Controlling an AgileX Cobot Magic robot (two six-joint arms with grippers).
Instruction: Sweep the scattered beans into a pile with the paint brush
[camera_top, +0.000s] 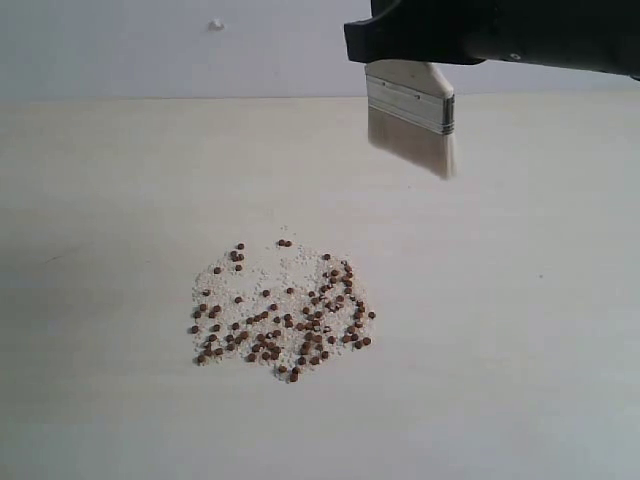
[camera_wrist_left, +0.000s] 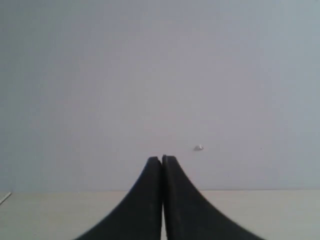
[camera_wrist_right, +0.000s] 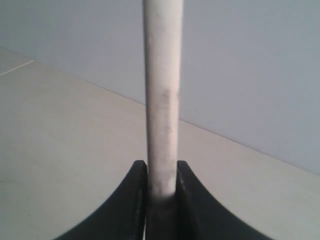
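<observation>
Pale tabletop (camera_top: 90, 420), grey wall (camera_top: 150, 50). Light, roll-prone beans (camera_top: 285, 315) lie mid-table. The right gripper (camera_wrist_right: 161, 170) pinches the paint brush (camera_top: 410, 102) by its stiff handle, soft bristles apparently hanging clear beyond them. Left gripper (camera_wrist_left: 162, 161) jaws are pressed together, empty.

Left jaws together, right jaws apart.

Bare table (camera_top: 520, 390) all around beans (camera_top: 287, 321)
</observation>
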